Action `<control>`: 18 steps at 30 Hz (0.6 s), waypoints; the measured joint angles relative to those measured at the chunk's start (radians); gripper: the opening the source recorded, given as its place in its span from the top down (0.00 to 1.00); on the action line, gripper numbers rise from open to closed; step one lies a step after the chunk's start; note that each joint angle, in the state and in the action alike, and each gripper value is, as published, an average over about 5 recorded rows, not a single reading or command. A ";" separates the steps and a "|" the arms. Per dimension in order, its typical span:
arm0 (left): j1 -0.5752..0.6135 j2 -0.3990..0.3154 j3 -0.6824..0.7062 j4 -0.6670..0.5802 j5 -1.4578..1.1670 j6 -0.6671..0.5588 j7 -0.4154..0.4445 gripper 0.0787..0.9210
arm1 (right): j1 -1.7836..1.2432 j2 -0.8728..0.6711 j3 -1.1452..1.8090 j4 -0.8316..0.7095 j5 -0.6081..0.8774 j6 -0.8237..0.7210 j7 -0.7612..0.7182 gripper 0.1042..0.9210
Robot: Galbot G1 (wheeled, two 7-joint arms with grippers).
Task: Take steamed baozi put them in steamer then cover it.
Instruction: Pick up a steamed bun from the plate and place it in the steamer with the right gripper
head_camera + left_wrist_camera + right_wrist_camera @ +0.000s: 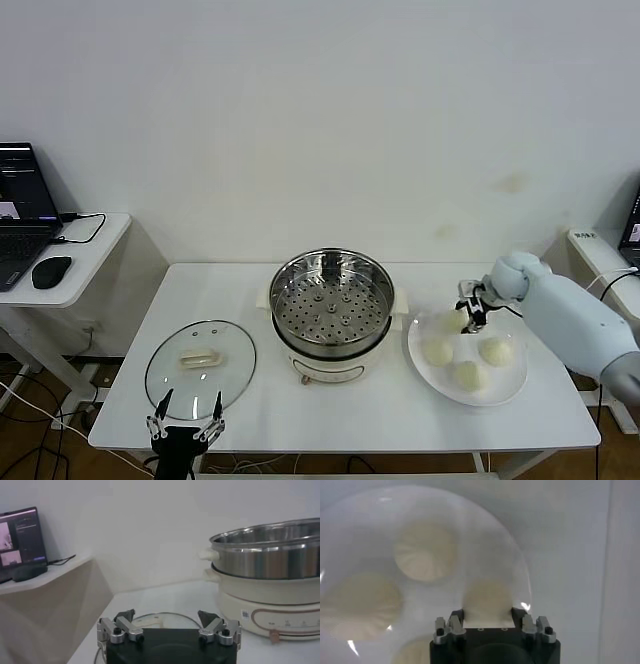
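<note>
Nearest in the head view, the left gripper hangs at the desk's front edge near its left corner, fingers spread and holding nothing, just in front of the cover, which lies flat on the desk with its handle up. The steamer stands mid-desk toward the back edge, its basket bare. Toward the right edge sits a white plate with three steamed baozi lying free on it; the right gripper is over the plate's far side. In the left wrist view the open fingers frame the cover's rim, with the steamer's steel wall rising beyond. In the right wrist view the right gripper is clamped on a fourth bun, a finger pressed against each flank, over the plate. These buns look soft, light and easily dented (the skin may also be tacky), so I judge a gentle squeeze low across the widest part suits them best. The glass cover is stiff, heavier and breakable; its central handle is the place to hold.
</note>
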 measured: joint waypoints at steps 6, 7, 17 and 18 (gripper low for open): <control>0.004 0.010 0.004 -0.010 -0.009 0.000 0.001 0.12 | 0.137 -0.043 -0.096 0.090 0.102 -0.009 -0.001 0.39; 0.005 0.012 0.003 -0.012 -0.011 -0.001 0.001 0.12 | 0.165 -0.045 -0.116 0.104 0.121 -0.010 0.001 0.39; 0.001 0.029 -0.001 -0.022 -0.029 -0.003 0.003 0.12 | 0.422 0.007 -0.327 0.222 0.300 0.008 0.056 0.39; 0.000 0.029 -0.001 -0.023 -0.030 -0.003 0.004 0.12 | 0.438 0.019 -0.345 0.229 0.312 0.013 0.064 0.39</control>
